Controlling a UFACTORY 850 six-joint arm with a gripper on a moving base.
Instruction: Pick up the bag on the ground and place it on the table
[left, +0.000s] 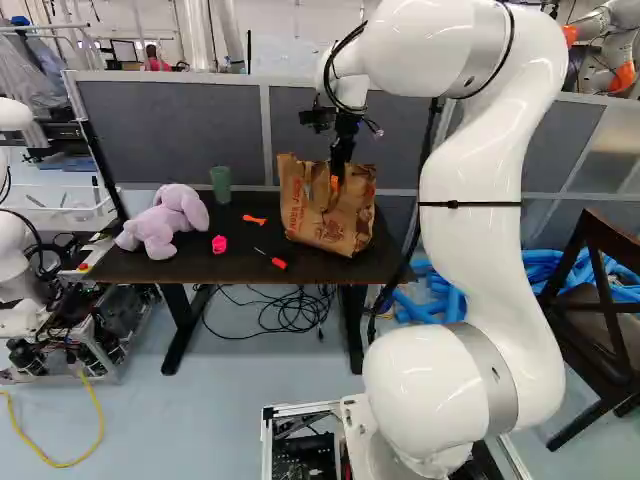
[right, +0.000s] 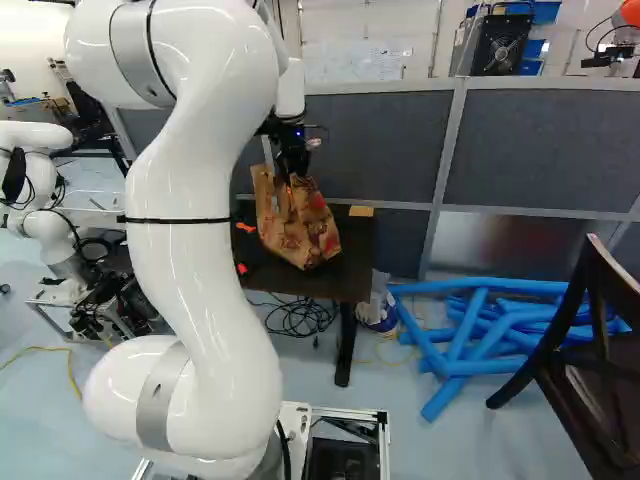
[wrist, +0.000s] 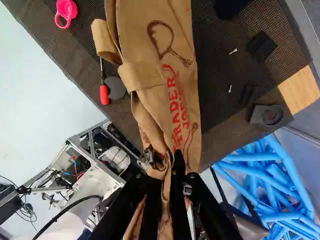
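Pincer (left: 338, 182) closing on the paper bag (left: 325, 222) over the table (left: 215, 266).
In the left base view, tabletop is showing between bag and right edge — a screwdriver (left: 278, 263) is lying just left — whether the bag is touching down, I can't tell.

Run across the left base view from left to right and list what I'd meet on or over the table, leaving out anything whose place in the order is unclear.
Purple plush toy → green cup → small orange item → brown paper bag.
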